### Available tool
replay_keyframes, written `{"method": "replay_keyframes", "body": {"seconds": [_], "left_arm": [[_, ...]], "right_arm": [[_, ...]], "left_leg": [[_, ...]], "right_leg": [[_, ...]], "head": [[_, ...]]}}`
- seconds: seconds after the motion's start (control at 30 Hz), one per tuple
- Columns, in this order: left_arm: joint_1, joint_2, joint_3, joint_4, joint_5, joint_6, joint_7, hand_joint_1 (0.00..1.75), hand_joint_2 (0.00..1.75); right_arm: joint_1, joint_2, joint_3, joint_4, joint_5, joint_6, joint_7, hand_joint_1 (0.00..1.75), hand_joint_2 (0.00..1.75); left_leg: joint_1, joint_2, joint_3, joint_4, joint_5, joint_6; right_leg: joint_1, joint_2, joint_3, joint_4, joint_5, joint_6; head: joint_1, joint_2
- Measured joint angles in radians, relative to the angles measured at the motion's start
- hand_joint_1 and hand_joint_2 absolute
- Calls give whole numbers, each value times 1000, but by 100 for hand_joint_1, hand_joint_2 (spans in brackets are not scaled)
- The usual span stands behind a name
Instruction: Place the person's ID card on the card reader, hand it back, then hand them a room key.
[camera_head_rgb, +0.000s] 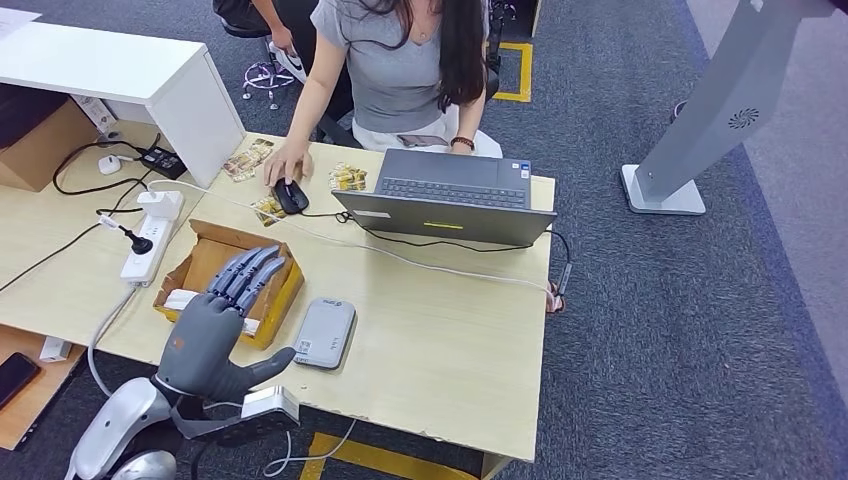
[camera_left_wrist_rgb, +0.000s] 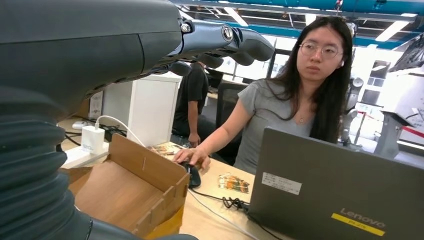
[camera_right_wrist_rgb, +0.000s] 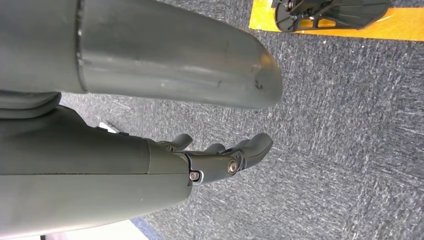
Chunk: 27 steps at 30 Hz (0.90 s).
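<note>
**Q:** What does the head view show of the card reader, and where does it lie?

**A:** The card reader is a flat, grey, rounded-corner slab with a small label at its near left corner. It lies flat on the pale wooden desk, just beside the open cardboard box, on the box's right.

**Q:** How does the left hand stand?

**A:** The left hand is raised over the near edge of the box, palm flat, fingers straight and side by side, thumb spread toward the reader. It holds nothing. In the left wrist view the same fingers reach out above the box.

**Q:** And the right hand?

**A:** The right hand hangs over grey carpet, its fingers slightly bent and apart, with nothing in them.

**Q:** Is an ID card or room key visible?

**A:** Several small printed cards lie on the far part of the desk near the mouse; whether any is the ID card or a key cannot be told.

**Q:** What else is shown?

**A:** A person in a grey shirt sits across the desk, one hand on the mouse, behind an open grey laptop. A white power strip lies on the desk left of the box.
</note>
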<state>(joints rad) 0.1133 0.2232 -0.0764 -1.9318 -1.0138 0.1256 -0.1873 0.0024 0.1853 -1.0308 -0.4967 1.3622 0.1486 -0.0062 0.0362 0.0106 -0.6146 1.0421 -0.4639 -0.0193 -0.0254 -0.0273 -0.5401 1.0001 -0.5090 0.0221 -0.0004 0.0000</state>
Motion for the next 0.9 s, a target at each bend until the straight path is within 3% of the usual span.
{"method": "replay_keyframes", "body": {"seconds": [0.23, 0.53, 0.9], "left_arm": [[33, -8, 53, 55, -184, 92, 77, 0, 175], [-2, -24, 152, 242, -285, 52, 161, 0, 175], [-38, -49, 239, 403, -321, 32, 182, 0, 175]], "right_arm": [[3, 25, -39, -50, 61, 34, -7, 0, 0], [0, 42, -88, -90, 111, 46, -20, 0, 0], [-1, 46, -127, -114, 152, 59, -35, 0, 0]], "left_leg": [[0, -1, 0, 0, 0, 0], [0, -1, 0, 0, 0, 0], [0, -1, 0, 0, 0, 0]], "right_leg": [[0, 0, 0, 0, 0, 0], [0, 0, 0, 0, 0, 0], [0, 0, 0, 0, 0, 0]], "head": [[0, 0], [0, 0], [0, 0]]}}
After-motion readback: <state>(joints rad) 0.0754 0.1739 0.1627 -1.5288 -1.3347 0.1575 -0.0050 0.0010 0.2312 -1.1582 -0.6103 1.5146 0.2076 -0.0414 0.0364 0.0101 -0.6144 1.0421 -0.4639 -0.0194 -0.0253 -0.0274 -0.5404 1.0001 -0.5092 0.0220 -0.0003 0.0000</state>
